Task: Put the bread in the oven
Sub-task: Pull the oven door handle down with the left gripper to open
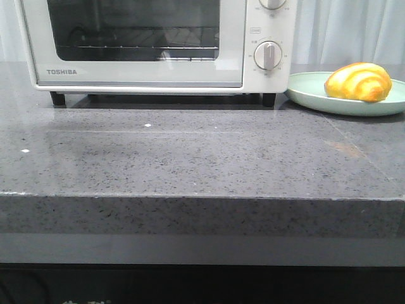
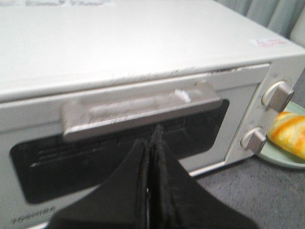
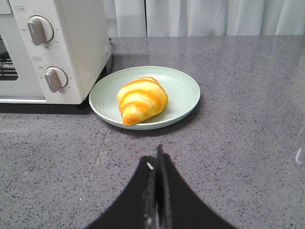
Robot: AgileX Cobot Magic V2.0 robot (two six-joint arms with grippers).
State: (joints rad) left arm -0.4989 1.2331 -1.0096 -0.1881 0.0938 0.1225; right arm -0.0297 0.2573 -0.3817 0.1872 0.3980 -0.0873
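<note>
The white Toshiba oven (image 1: 139, 44) stands at the back of the grey counter, door closed; it also shows in the left wrist view (image 2: 143, 71) and the right wrist view (image 3: 57, 52). The golden croissant-shaped bread (image 1: 358, 82) lies on a pale green plate (image 1: 316, 95) to the oven's right, and shows in both wrist views (image 3: 141, 100) (image 2: 289, 134). My left gripper (image 2: 153, 138) is shut and empty, close in front of the oven's door handle (image 2: 138, 110). My right gripper (image 3: 156, 155) is shut and empty above the counter, short of the plate (image 3: 181, 90). Neither gripper shows in the front view.
The grey speckled counter (image 1: 202, 158) ends in a front edge close to the camera. Pale curtains (image 3: 205, 16) hang behind it. Two round dials (image 1: 268, 55) sit on the oven's right side. A clear object's edge (image 3: 300, 148) shows at the right wrist view's border.
</note>
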